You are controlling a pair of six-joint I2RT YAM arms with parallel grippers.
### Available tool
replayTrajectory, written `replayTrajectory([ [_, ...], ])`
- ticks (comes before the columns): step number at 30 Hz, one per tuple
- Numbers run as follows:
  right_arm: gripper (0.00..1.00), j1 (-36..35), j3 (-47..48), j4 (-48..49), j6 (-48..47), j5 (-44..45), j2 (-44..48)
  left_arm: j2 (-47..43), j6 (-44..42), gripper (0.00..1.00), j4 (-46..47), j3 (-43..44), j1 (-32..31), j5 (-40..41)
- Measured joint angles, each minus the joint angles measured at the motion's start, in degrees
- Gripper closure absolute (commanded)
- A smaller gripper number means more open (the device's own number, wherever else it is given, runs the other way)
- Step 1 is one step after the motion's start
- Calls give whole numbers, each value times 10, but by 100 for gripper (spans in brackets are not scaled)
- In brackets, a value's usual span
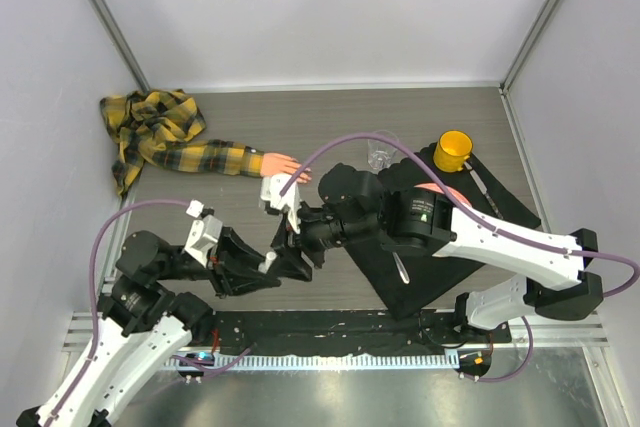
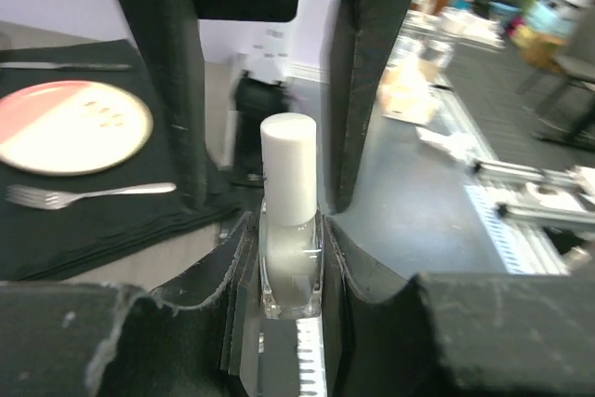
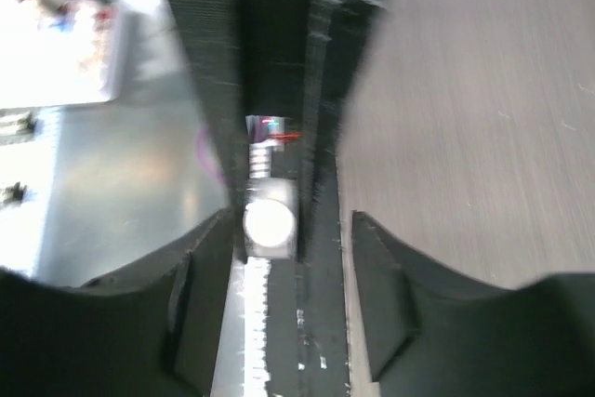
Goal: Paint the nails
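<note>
A: What is seen of the surface and the room?

B: A grey wood-grain table (image 1: 330, 112) is shown. It is closed in by plain white walls (image 1: 320, 7) at the back and at both sides, and bare metal posts (image 1: 541, 15) are set in the far corners. A metal rail (image 1: 85, 332) is run along the near edge.

A: What is laid out on it?

B: A black cloth mat (image 1: 430, 282) is spread over the right part. A plate (image 2: 70, 127), part pink and part cream, is set on it, with a fork (image 2: 88, 194) at one side and a knife (image 2: 65, 66) at the other. A yellow cup (image 1: 453, 150) and a clear glass (image 1: 380, 155) are stood near the mat's far edge.

A: Where are the nails to be found?

B: The nails (image 1: 304, 174) are at the fingertips of a peach mannequin hand (image 1: 280, 166). The hand is laid flat left of centre, out of a yellow-black plaid sleeve (image 1: 165, 137) bunched toward the far left corner. The nails are too small for any paint to be made out. The hand is just beyond both grippers and is touched by neither.

A: How are the claws set?

B: The left gripper (image 2: 288, 271) is pressed onto the body of a small clear bottle (image 2: 290, 239), whose white cap (image 2: 288, 169) is pointed toward the other arm. The right gripper (image 3: 290, 230) is spread, with one finger at each side of the cap. Gaps are seen there in the left wrist view; the right wrist view is blurred.
</note>
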State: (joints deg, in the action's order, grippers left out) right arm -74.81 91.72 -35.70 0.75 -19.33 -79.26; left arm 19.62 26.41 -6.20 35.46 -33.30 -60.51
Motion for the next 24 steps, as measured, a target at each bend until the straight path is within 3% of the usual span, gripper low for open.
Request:
replayTrajectory([
  [3, 31, 0, -12, 6, 43, 78, 5, -20, -34, 100, -37, 3, 0, 74],
  [9, 35, 0, -70, 33, 146, 191, 40, -47, -91, 100, -100, 20, 0, 219],
  [11, 43, 0, -73, 46, 166, 216, 44, -46, -99, 100, -109, 21, 0, 242],
  [20, 47, -24, -70, 101, 203, 286, 20, -40, -110, 100, -133, 21, 0, 281],
  [24, 58, -31, -68, 116, 207, 302, 0, -40, -113, 100, -135, 21, 0, 284],
])
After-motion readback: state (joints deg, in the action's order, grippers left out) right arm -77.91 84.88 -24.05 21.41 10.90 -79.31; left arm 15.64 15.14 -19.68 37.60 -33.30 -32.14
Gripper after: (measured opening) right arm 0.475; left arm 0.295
